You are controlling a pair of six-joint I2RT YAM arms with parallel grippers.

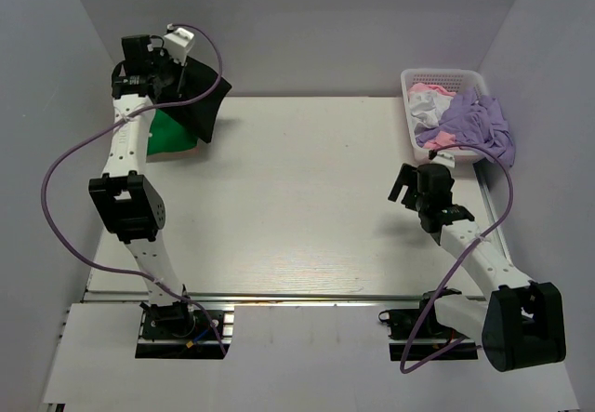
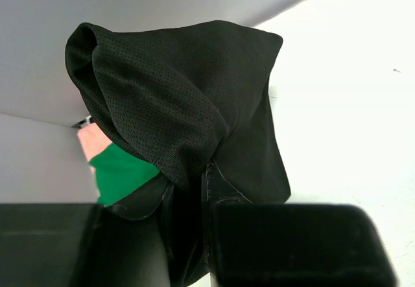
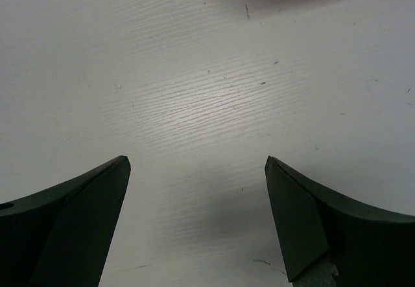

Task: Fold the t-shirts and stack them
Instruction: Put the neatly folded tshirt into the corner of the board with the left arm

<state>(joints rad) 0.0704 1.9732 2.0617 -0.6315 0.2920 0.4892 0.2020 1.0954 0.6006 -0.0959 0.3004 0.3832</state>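
The left arm reaches to the far left corner of the table [image 1: 307, 198]. There the left gripper [image 2: 205, 188] is pressed together on a bunched fold of the black shirt [image 1: 206, 105], pinching it between its fingers. The shirt is lifted off the table and hangs from the grip in a loose drape. In the left wrist view its mesh weave shows plainly, and one rounded fold bulges up and to the left above the fingers.

Under and behind the hanging cloth lies the green shirt [image 1: 167, 133], flat on the table in the far left corner, partly hidden by the black one. Just beside the green shirt, on the side towards the wall, the left wrist view shows a small strip of salmon-pink cloth [image 2: 91, 141]; how much of it there is cannot be told.

The right gripper [image 3: 198, 164] hovers over bare table near the right edge, its fingers [image 3: 84, 196] spread wide with nothing between them. It points towards the middle of the table, well apart from the black shirt.

The basket [image 1: 437, 74] stands in the far right corner, just beyond the right gripper. It holds a lavender shirt [image 1: 474, 119] that spills over its right rim, a white shirt [image 1: 426, 107] and a pink shirt [image 1: 429, 87] at the far end, all crumpled.
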